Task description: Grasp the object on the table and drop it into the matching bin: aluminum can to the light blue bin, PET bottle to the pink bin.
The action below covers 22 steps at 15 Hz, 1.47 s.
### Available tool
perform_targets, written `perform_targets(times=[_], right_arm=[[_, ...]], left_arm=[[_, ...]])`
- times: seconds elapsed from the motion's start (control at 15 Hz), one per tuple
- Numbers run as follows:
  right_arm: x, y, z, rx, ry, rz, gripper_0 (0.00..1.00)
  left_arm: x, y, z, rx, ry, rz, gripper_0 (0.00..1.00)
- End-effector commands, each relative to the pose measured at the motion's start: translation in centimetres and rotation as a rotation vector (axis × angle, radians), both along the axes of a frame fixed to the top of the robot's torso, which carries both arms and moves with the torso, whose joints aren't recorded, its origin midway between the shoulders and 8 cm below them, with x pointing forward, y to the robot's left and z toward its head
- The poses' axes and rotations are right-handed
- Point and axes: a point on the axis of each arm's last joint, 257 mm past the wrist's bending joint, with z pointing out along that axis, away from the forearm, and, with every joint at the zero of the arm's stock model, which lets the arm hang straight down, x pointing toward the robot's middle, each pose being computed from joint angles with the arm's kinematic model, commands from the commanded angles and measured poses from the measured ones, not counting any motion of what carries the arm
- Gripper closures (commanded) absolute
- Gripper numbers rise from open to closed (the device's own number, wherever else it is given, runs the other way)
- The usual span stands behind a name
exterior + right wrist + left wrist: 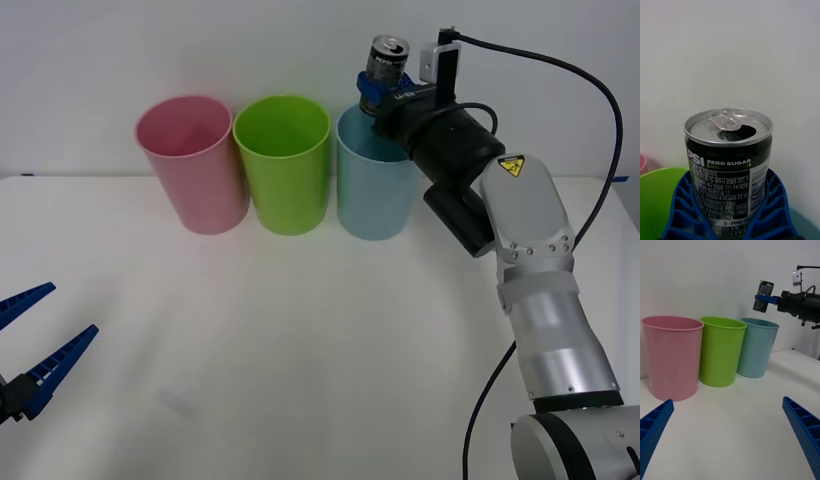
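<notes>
Can point(728, 157): my right wrist view reads "ZERO SUGAR"; right gripper point(384, 97) clamps it above light blue bin point(372, 190). Three bins, one can. Left gripper point(35, 345) spread.

overhead front view, two wrist close-ups

wall point(200, 50): plain white, running across the far side behind the tabletop | corners: small dark blue marks showing where the far edge is meeting the wall at left point(27, 175) and right | light: even, soft, casting faint shadows | floor, windows: not showing
</notes>
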Motion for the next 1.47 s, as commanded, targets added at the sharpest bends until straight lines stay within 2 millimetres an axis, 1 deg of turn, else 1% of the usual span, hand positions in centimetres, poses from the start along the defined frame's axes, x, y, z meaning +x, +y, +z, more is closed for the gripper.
perform_targets(times=[0.07,0.33,0.4,0.47,0.53,0.87,1.0,1.13,1.27,1.47], right_arm=[[0.0,-0.1,-0.1,-0.003,-0.001,-0.003,1.0],[0.2,-0.9,-0.1,-0.008,-0.003,-0.019,1.0],[0.3,-1.0,-0.1,-0.014,-0.005,-0.022,0.89],[0.3,-1.1,-0.2,-0.016,-0.005,-0.026,0.53],[0.3,-1.3,0.0,-0.017,-0.008,-0.029,0.0],[0.3,-1.4,-0.1,-0.021,-0.009,-0.031,0.0],[0.0,-1.5,-0.2,-0.017,-0.009,-0.022,0.0],[-1.2,-2.0,0.1,-0.02,-0.026,-0.011,0.0],[-2.2,-2.0,-0.1,-0.027,-0.026,0.028,0.0],[-4.3,-2.6,-0.1,-0.039,-0.041,0.071,0.0]], left_arm=[[0.0,0.0,0.0,0.0,0.0,0.0,0.0],[0.0,0.0,0.0,0.0,0.0,0.0,0.0],[0.0,0.0,0.0,0.0,0.0,0.0,0.0],[0.0,0.0,0.0,0.0,0.0,0.0,0.0],[0.0,0.0,0.0,0.0,0.0,0.0,0.0],[0.0,0.0,0.0,0.0,0.0,0.0,0.0],[0.0,0.0,0.0,0.0,0.0,0.0,0.0],[0.0,0.0,0.0,0.0,0.0,0.0,0.0],[0.0,0.0,0.0,0.0,0.0,0.0,0.0],[0.0,0.0,0.0,0.0,0.0,0.0,0.0]])
